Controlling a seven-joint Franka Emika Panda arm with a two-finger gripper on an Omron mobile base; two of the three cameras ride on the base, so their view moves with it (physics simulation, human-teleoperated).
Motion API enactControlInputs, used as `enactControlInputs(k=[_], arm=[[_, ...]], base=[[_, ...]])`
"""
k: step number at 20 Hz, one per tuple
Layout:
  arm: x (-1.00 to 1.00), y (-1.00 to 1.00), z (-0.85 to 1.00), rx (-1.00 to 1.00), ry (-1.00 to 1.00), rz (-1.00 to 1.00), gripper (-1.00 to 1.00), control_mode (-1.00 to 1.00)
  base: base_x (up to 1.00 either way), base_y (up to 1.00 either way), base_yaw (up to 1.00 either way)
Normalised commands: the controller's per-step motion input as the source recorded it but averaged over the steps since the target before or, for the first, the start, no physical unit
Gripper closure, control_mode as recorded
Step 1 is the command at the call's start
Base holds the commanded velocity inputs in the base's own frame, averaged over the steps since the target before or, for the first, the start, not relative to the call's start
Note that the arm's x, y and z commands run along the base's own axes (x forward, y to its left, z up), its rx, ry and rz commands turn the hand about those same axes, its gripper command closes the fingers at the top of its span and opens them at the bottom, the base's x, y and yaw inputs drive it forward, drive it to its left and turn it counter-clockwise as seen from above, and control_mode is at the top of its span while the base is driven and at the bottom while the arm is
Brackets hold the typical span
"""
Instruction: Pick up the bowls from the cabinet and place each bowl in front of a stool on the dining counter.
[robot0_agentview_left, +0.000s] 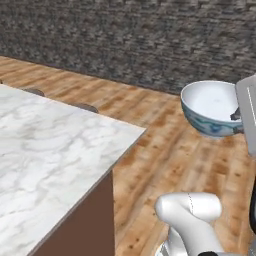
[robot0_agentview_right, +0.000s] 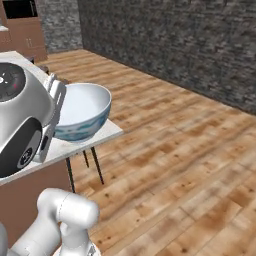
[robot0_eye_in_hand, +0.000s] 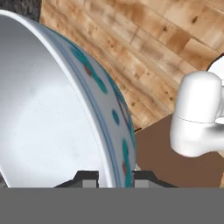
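Left base view: you see the white bowl with blue pattern (robot0_agentview_left: 210, 107) held in the air over the wooden floor (robot0_agentview_left: 165, 150), beyond the corner of the dining counter (robot0_agentview_left: 50, 150). Right base view: your bowl (robot0_agentview_right: 82, 111) appears above the counter's corner (robot0_agentview_right: 107, 134). Hand view: the gripper (robot0_eye_in_hand: 115, 177) pinches the bowl's rim (robot0_eye_in_hand: 105, 131), one finger on each side of the wall.

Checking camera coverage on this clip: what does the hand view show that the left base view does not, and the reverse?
Hand view alone: the teal and red pattern on the bowl's outer wall. Left base view alone: the marble dining counter, two stool tops past its far edge, and the grey stone wall. Both: the blue-patterned white bowl, held off the counter, and the plank floor.
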Motion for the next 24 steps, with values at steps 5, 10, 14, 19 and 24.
enactControlInputs(k=[5,10,14,19,24], arm=[[0.0,0.0,0.0,0.0,0.0,0.0,1.0,1.0],[0.0,0.0,0.0,0.0,0.0,0.0,1.0,1.0],[0.0,0.0,0.0,0.0,0.0,0.0,1.0,1.0],[0.0,0.0,0.0,0.0,0.0,0.0,1.0,1.0],[0.0,0.0,0.0,0.0,0.0,0.0,1.0,1.0]], base=[[0.74,-0.98,0.46],[0.67,-1.0,0.37],[0.63,-1.0,0.36],[0.53,-1.0,0.39],[0.47,-0.96,0.47]])
